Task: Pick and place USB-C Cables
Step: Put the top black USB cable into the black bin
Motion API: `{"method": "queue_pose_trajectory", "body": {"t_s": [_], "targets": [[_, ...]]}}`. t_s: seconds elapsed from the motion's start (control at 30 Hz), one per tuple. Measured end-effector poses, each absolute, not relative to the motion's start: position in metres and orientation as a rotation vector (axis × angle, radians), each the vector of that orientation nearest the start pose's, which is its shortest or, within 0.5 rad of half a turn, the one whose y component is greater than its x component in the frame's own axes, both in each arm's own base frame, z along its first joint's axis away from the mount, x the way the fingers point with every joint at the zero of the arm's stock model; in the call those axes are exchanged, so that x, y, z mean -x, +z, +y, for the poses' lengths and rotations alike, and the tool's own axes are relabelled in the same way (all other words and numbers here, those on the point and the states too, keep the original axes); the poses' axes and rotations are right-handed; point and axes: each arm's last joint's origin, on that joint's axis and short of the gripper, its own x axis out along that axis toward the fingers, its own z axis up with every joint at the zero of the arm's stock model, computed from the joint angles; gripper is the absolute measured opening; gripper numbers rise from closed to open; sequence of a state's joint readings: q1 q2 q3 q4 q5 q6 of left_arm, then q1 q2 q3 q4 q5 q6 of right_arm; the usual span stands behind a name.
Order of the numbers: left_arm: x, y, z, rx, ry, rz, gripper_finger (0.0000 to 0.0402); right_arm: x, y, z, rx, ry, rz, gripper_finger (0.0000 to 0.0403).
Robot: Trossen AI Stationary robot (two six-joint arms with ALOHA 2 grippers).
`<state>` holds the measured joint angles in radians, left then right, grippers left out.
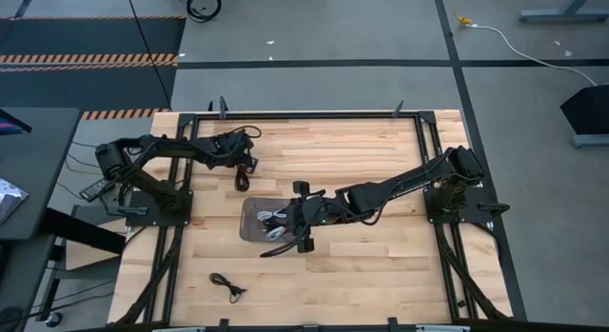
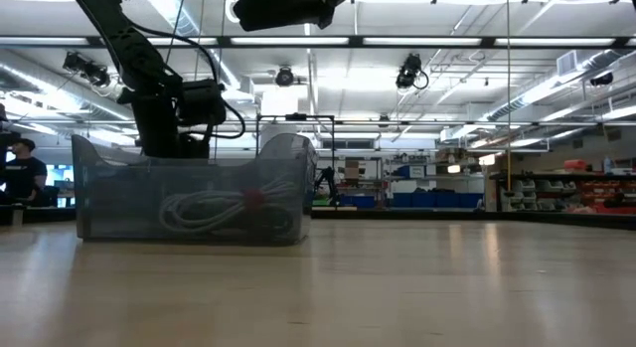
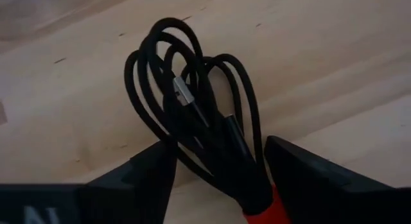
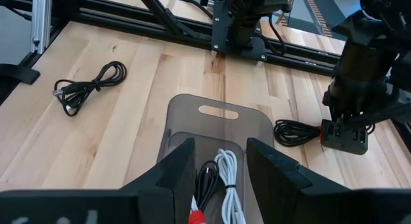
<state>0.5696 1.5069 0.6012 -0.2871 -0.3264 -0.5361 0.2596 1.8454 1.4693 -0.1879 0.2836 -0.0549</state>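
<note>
A black bundled cable (image 3: 192, 102) with a red tie (image 3: 273, 205) lies on the wood near the table's far left. My left gripper (image 3: 218, 150) stands open over its tied end, one finger on each side, with a gap showing. In the right wrist view that cable (image 4: 292, 131) lies beside the left gripper (image 4: 343, 131). My right gripper (image 4: 221, 150) hovers open above the grey tray (image 4: 218, 118), touching nothing. In the tray lie black and white cables (image 4: 231, 179), with a red tie showing. Another black cable (image 1: 226, 286) rests flat near the near edge.
The translucent tray (image 1: 249, 218) sits at mid-table. Black frame rails (image 1: 304, 113) run along the table's far edge and sides. Bare wood lies right of the tray and toward the near edge. A person (image 2: 20, 168) stands far off in the room.
</note>
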Motion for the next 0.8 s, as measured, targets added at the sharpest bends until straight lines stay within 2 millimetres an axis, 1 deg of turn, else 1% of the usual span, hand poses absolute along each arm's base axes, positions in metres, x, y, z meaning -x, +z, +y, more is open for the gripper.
{"method": "queue_pose_trajectory", "body": {"t_s": [0.1, 0.4, 0.5, 0.67, 0.8], "targets": [[-0.195, 0.123, 0.136, 0.568, 1.077, 0.989, 0.021, -0.41, 0.272, 0.1, 0.206, -0.011, 0.547, 0.0145], [-0.197, 0.125, 0.137, 0.512, 1.028, 1.026, 0.0073, -0.41, 0.272, 0.1, 0.208, -0.011, 0.554, 0.0145], [-0.2, 0.129, 0.139, 0.479, 1.008, 1.031, 0.0041, -0.409, 0.27, 0.1, 0.212, -0.011, 0.57, 0.0145], [-0.206, 0.14, 0.14, 0.422, 0.963, 1.086, 0.0038, -0.403, 0.263, 0.098, 0.27, -0.017, 0.665, 0.0145], [-0.215, 0.147, 0.134, 0.372, 0.907, 1.103, 0.0049, -0.394, 0.26, 0.094, 0.314, -0.082, 0.759, 0.0145]]}}
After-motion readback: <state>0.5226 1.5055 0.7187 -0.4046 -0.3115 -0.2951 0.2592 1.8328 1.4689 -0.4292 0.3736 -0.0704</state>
